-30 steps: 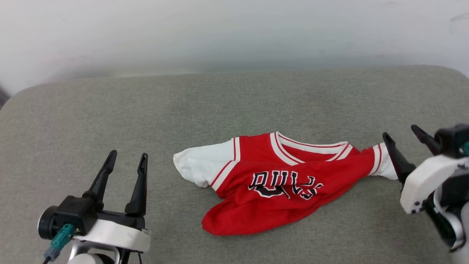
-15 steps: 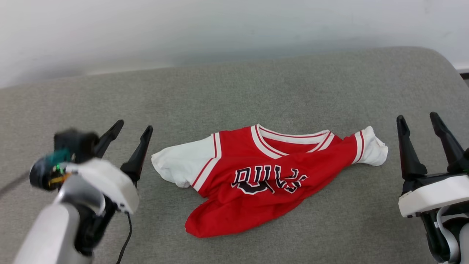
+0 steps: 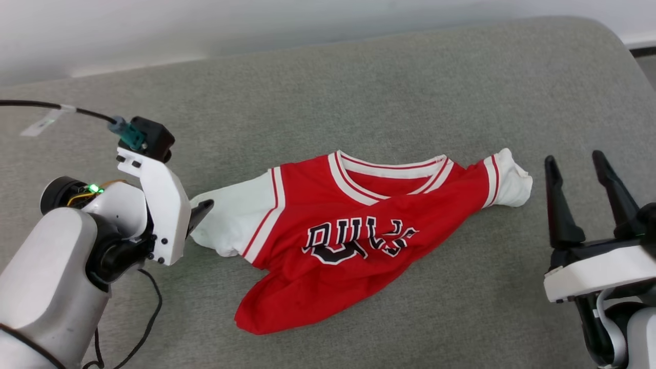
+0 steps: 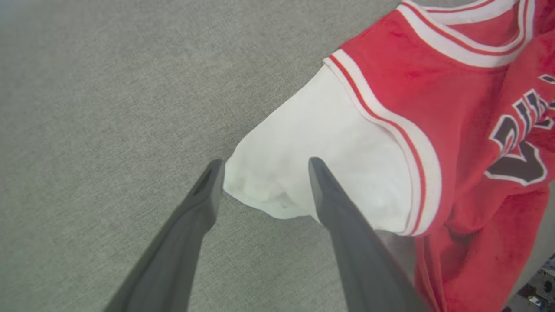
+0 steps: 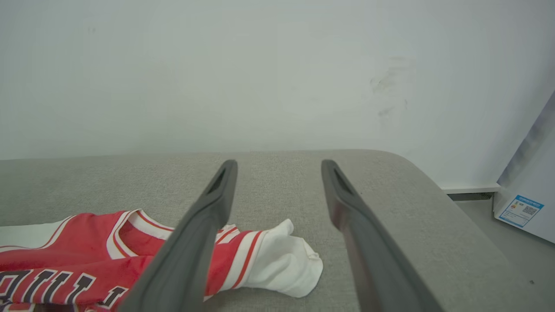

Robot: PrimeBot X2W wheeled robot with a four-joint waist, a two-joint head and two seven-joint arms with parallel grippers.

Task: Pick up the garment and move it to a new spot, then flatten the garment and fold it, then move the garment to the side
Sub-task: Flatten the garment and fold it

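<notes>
- The grey padded surface [image 3: 389,87] runs back to a pale wall [image 3: 205,25]. Its broad bare cloth leaves room to carry the shirt elsewhere and spread it.
- The garment [image 3: 359,230] lies crumpled near the middle of that surface, with the collar toward the wall, the lettering creased and the red hem bunched toward the robot. From how it lies, I judge it neither lifted nor flattened yet.
- The left gripper [image 4: 265,161] tilts down at the shirt's end with its fingers apart. One tip is at the outer edge of the left-hand sleeve [image 4: 321,143] and the other is over its white cloth. This looks like lining up a pinch on the cuff, and nothing is clamped.
- The right gripper [image 3: 573,156] stands beside the right-hand sleeve [image 3: 507,177], clear of the cloth, with its fingers spread and empty. It is probably placed there to take that end, so both sleeves can be raised together.
</notes>
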